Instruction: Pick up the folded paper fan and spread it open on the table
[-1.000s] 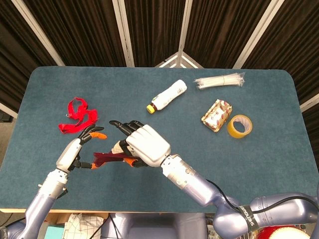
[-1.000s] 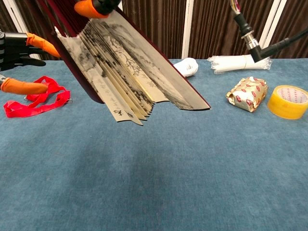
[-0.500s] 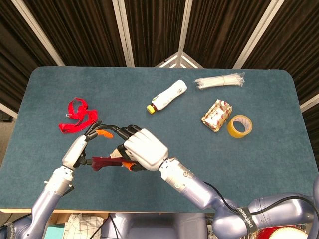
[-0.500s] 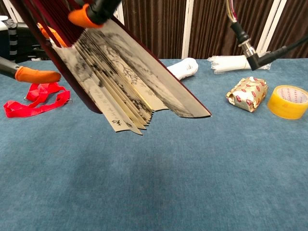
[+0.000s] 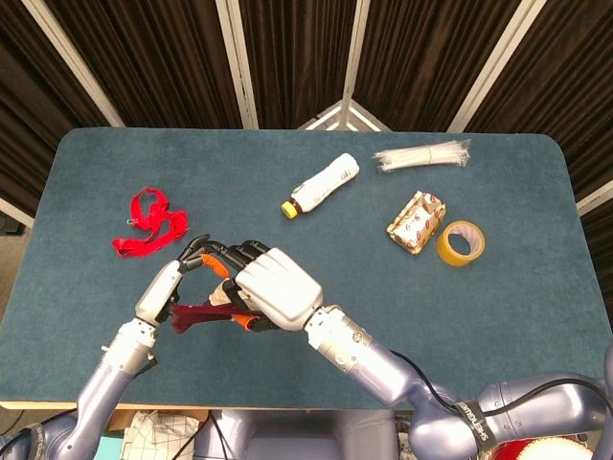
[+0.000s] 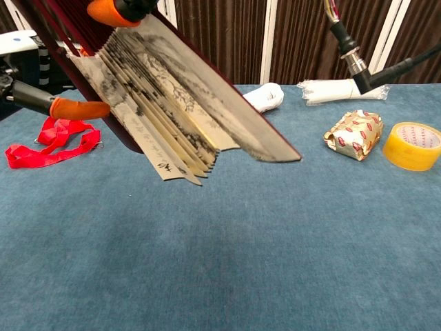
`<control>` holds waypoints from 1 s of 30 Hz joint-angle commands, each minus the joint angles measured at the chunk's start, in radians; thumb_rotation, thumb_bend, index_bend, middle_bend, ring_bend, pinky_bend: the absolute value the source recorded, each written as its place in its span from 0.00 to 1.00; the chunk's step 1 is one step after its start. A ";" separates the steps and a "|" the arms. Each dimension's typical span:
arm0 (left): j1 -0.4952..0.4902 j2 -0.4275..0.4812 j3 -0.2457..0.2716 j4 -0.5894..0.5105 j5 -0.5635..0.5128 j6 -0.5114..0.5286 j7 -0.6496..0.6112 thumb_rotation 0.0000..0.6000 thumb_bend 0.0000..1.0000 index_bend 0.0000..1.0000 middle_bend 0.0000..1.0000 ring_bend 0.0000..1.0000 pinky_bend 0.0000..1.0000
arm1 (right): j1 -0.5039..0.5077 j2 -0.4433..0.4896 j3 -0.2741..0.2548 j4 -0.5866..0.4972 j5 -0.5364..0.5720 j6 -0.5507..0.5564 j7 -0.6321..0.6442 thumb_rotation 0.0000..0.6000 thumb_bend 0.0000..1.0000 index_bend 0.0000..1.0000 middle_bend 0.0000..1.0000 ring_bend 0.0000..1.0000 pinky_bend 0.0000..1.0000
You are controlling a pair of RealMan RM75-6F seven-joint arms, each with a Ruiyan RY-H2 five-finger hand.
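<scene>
Nearest the robot, above the front of the blue table [image 5: 536, 316], the right hand [image 5: 276, 292] grips the paper fan [image 6: 179, 110] by its dark red guard, holding it off the cloth so its pleats can hang free; the chest view shows the ink-painted leaves partly fanned, the far guard slanting down to the right. The left hand [image 5: 165, 287] reaches in from the side, its orange fingertips [image 6: 79, 109] spread and extended beside the near guard; whether they actually touch it cannot be told, and nothing is seen clasped in that hand. The pairing suggests one hand anchors the pivot end while the other prepares to draw a guard outward. The fan is only partly opened and not yet laid down.

Farther back, a red ribbon [image 5: 148, 222] lies crumpled to the left. Beyond the hands a white bottle [image 5: 320, 184] rests on its side, and to the right sit a foil-wrapped packet [image 5: 416, 222], a yellow tape roll [image 5: 461, 243] and, farthest, a clear-wrapped bundle [image 5: 421, 155].
</scene>
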 commanded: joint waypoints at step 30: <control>0.023 0.105 -0.016 -0.089 -0.022 0.053 0.098 1.00 0.44 0.66 0.31 0.00 0.09 | -0.084 0.103 -0.074 0.065 -0.056 -0.023 0.029 1.00 0.44 0.76 0.11 0.22 0.22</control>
